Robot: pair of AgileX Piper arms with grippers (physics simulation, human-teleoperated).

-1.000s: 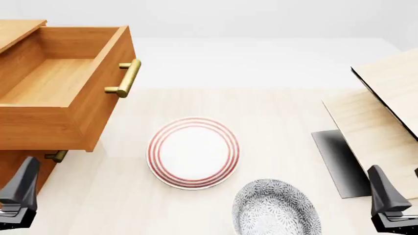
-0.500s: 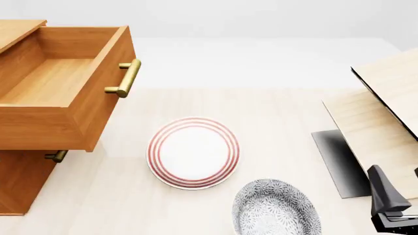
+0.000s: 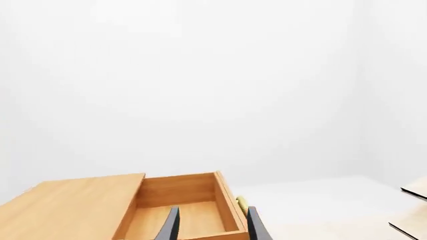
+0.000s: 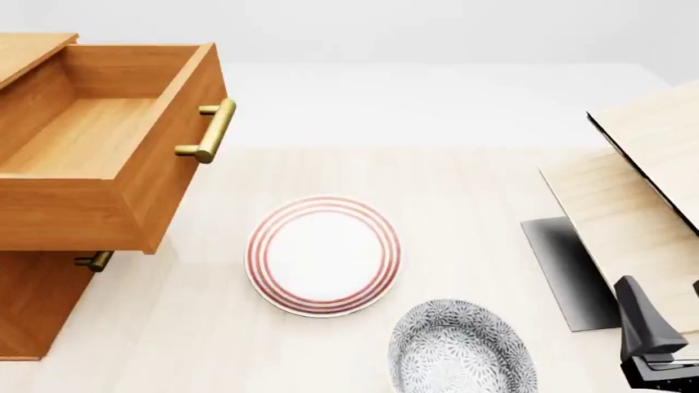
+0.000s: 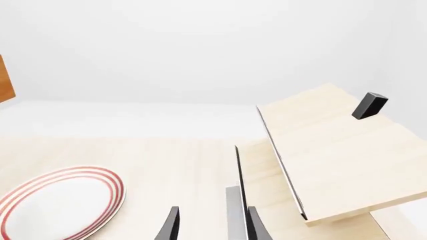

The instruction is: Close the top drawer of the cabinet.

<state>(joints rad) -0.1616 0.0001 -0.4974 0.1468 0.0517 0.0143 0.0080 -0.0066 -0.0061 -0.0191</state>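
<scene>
Oddly, the left gripper (image 3: 212,226) is out of the front view altogether; only its two dark fingertips show in the left wrist view, parted with a gap between them and nothing held. The right gripper (image 5: 212,225) shows likewise in its own wrist view, tips apart and empty; in the front view only a dark part of it juts up at the lower right corner, cut off by the frame edge.

The cabinet (image 4: 33,299) stands at the far left of the table (image 4: 470,188), its left side running out of frame. The top drawer (image 4: 98,139) is pulled well out toward the table's middle, its brass handle (image 4: 209,131) on the front face. The drawer's wooden floor is bare as far as it shows. Beneath it, just the end of a lower brass handle (image 4: 94,261) peeks out.

A red-ringed plate (image 4: 322,255) lies near the table's centre, right of the drawer front and apart from it. A grey patterned plate (image 4: 461,348) sits just beside it, nearer the arms, clipped by the bottom edge. Pale boards (image 4: 628,205) lean at the right, cropped by the frame.
</scene>
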